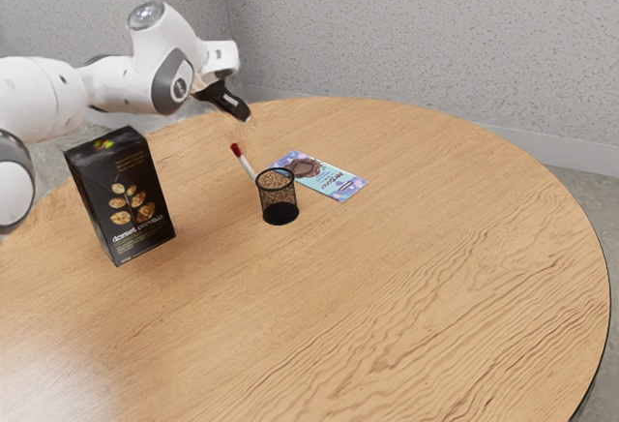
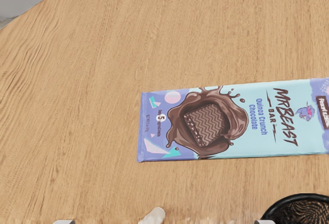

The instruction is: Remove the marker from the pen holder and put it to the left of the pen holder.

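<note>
Tbl (image 1: pixel 416 286): marker (image 1: pixel 246 163) outside pen hldr (image 1: pixel 280 214)

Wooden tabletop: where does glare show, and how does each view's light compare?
Exterior view: pale glare washes over the wooden table toward the lower left corner; wrist view: soft, even light, no glare spot on the MrBeast chocolate bar.

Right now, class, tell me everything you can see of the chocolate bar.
The chocolate bar is a thin, flat rectangle in a smooth, plastic-looking wrapper, pale blue with violet-blue ends. Its printed front shows a brown patterned square in swirling chocolate, with "MrBeast Bar" and "Quinoa Crunch Chocolate". It looks unopened. It lies face up on the round wooden table, near but apart from the black mesh pen holder. Only the tabletop appears to touch it.
</note>
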Motion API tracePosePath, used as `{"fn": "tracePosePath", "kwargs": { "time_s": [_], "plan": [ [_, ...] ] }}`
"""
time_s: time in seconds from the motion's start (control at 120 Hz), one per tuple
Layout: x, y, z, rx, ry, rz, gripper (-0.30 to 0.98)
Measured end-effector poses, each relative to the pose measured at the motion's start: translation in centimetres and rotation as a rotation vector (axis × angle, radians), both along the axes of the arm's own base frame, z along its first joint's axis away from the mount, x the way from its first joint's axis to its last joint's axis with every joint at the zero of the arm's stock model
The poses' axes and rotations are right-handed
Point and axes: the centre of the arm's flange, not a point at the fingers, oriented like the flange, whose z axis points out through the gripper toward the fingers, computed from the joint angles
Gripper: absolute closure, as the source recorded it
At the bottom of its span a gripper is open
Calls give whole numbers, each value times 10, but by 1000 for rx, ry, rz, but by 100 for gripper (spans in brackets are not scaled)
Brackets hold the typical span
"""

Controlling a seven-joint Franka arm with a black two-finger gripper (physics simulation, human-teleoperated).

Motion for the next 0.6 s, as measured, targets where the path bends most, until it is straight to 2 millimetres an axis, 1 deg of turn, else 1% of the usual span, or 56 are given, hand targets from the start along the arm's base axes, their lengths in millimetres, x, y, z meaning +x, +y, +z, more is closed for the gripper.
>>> {"fn": "tracePosePath", "kwargs": {
  "time_s": [0.033,0.067,0.092,0.117,0.142,0.158,0.175,0.2,0.225,0.25,0.3,0.358,0.442,0.533,0.6],
  "plan": [
    [-29,-14,42,28,-14,-13,22],
    [-60,-33,94,51,-47,-33,19],
    [-84,-49,140,65,-66,-48,17],
    [-108,-61,181,74,-73,-57,15],
    [-133,-71,215,84,-68,-62,13],
    [-148,-76,233,93,-57,-66,12],
    [-160,-82,246,104,-40,-69,11],
    [-175,-89,260,118,-9,-74,10],
    [-186,-95,268,128,28,-76,9],
    [-195,-95,271,135,67,-70,8],
    [-210,-86,273,140,143,-34,6],
    [-222,-75,268,138,224,5,5],
    [-231,-75,259,132,311,33,3],
    [-237,-74,252,124,376,59,2],
    [-239,-81,248,119,407,63,2]
  ]
}}
